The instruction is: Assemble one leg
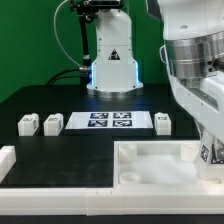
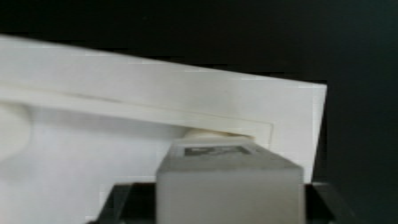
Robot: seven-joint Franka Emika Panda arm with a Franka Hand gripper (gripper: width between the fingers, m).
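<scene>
My gripper (image 1: 211,148) is shut on one leg (image 1: 207,153), a small white post with a black-and-white tag. It holds the leg upright over the large white tray-like piece (image 1: 150,165), at the corner on the exterior view's right. In the wrist view the leg (image 2: 228,178) sits between my dark fingers (image 2: 128,205), with my gripper (image 2: 228,203) shut on it. The leg's far end is just over a round corner socket (image 2: 214,131) of the tray piece (image 2: 107,110). I cannot tell whether the leg touches the socket. Three more legs lie on the black table: two at the left (image 1: 28,123) (image 1: 52,123) and one at the right (image 1: 163,122).
The marker board (image 1: 108,121) lies between the loose legs, behind the tray piece. The arm's white base (image 1: 112,62) stands at the back. A white L-shaped rail (image 1: 8,160) runs along the front left edge of the table.
</scene>
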